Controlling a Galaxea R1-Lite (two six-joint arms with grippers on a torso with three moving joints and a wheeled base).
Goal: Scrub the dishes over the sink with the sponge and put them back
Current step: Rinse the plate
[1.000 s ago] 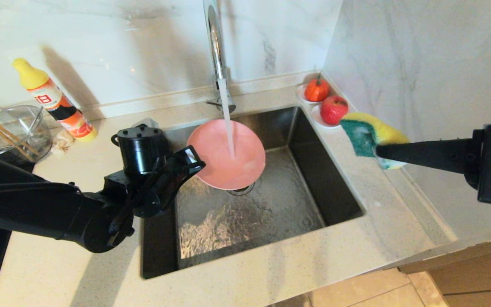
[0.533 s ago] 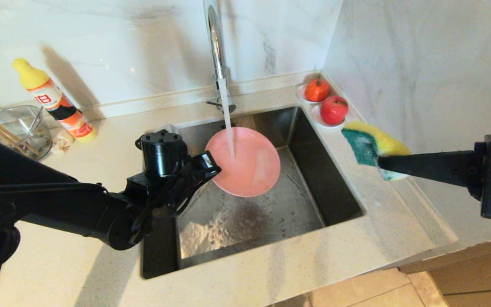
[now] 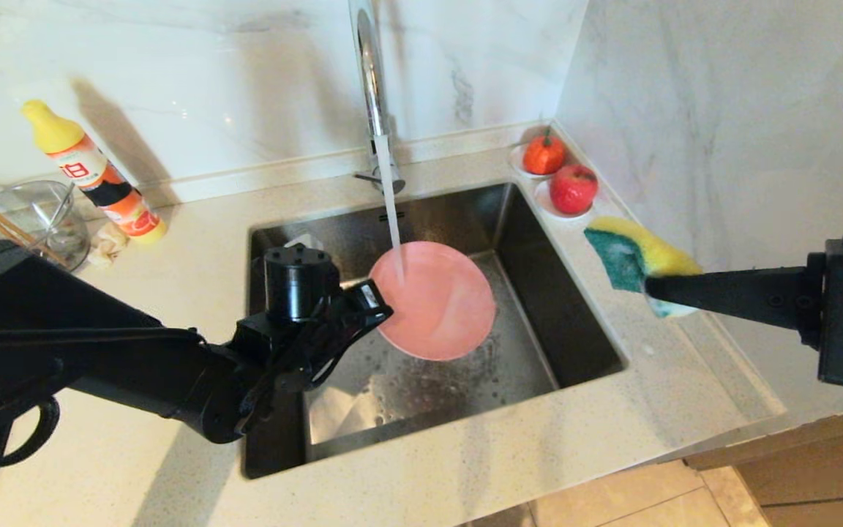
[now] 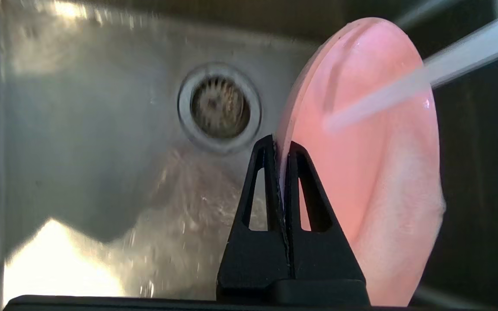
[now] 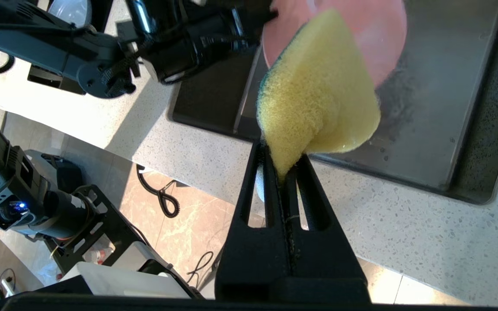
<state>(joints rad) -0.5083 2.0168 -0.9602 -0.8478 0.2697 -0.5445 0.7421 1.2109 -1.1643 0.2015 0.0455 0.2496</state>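
Tilted pink plate (image 3: 440, 304) over sink (image 3: 575, 315); pinched sponge (image 3: 630, 252)

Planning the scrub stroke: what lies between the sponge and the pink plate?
In the head view, only the sink's right wall and a strip of counter lie between the sponge and the pink plate.

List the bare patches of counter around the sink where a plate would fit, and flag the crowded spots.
Free: the counter along the sink's near edge, and the strip right of the basin below the sponge. Crowded: the back right corner with two fruit saucers, and the back left with the detergent bottle and glass bowl. The left arm crosses the left side.
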